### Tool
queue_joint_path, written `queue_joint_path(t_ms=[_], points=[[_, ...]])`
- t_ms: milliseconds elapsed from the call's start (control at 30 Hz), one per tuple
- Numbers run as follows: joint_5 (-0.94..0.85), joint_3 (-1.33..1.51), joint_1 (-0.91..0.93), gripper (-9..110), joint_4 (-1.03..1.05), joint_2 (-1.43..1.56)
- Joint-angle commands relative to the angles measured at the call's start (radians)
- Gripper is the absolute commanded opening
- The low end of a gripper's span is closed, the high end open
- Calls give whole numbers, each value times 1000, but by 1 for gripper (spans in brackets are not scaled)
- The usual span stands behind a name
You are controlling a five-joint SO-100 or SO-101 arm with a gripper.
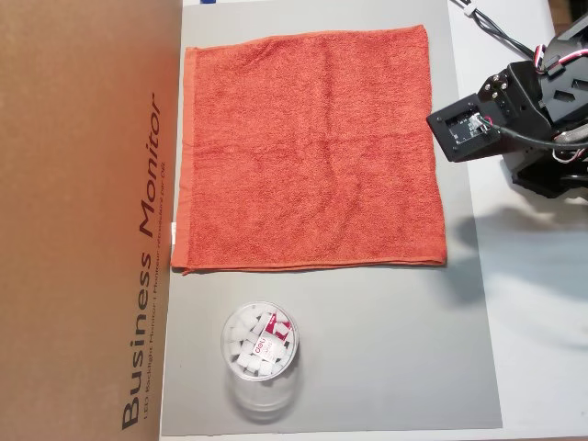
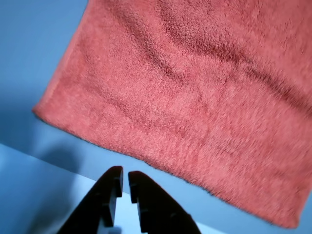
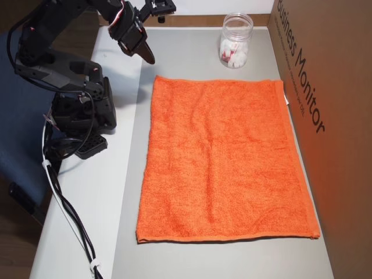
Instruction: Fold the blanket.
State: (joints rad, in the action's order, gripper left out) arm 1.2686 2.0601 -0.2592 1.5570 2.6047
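Grey mat (image 1: 367,367), flat blanket (image 1: 312,152), gripper (image 2: 123,183) tips nearly together.

You had the blanket (image 1: 312,152) lying flat and unfolded on a mat (image 1: 386,367) that covered part of the desk (image 1: 542,349). In an overhead view, the cardboard box (image 1: 83,220) stood along the blanket's left edge, and the jar (image 1: 260,354) sat on the mat below it, near but apart. The arm (image 1: 537,101) was off the blanket's right edge. In the wrist view, the gripper (image 2: 123,179) hung just outside the blanket's hem, jaws nearly together, touching nothing.
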Motion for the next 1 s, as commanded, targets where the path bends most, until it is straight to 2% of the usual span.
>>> queue_joint_path(t_ms=[0,167,367,800,967], points=[[-101,-44,-17,0,3,14],[-304,-44,-38,0,2,14],[-417,-44,-110,0,3,15],[-408,-28,-310,1,6,15],[-422,-31,-350,7,87,15]])
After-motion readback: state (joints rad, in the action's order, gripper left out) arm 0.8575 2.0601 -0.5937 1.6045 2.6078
